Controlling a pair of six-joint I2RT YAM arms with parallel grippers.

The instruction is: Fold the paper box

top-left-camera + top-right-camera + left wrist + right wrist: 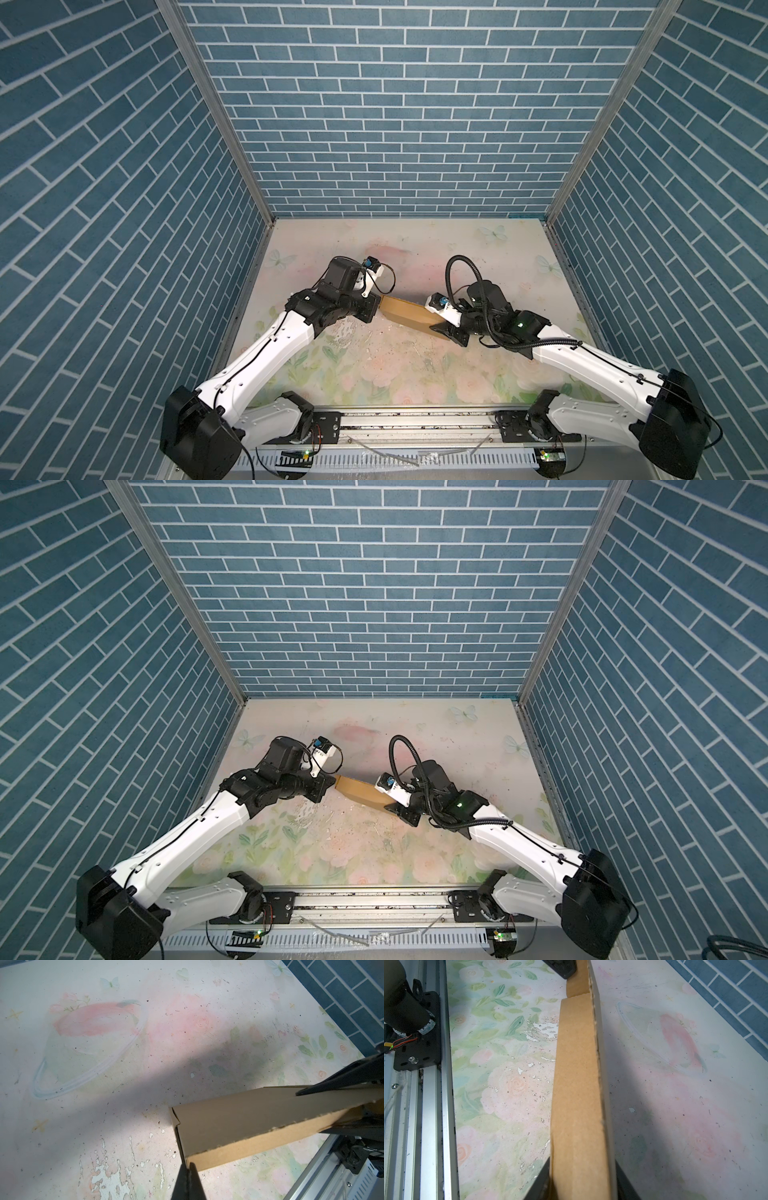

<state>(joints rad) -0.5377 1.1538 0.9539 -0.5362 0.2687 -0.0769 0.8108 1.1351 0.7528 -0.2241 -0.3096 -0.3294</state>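
The paper box (406, 316) (360, 791) is a shallow brown cardboard box, folded up and held slanted between my two grippers over the middle of the table. My left gripper (379, 309) (335, 783) is at the box's left end. In the left wrist view its fingertips (188, 1165) are pressed together on the thin end wall at a corner of the box (249, 1126). My right gripper (436, 329) (390, 807) (582, 1161) straddles the other end, one finger on each broad face of the box (577, 1084), shut across its thickness.
The table (415, 374) wears a floral mat with a scuffed white patch (544, 1031). An aluminium rail (415, 419) with both arm bases runs along the front edge. Blue brick-pattern walls (395, 124) close the back and both sides.
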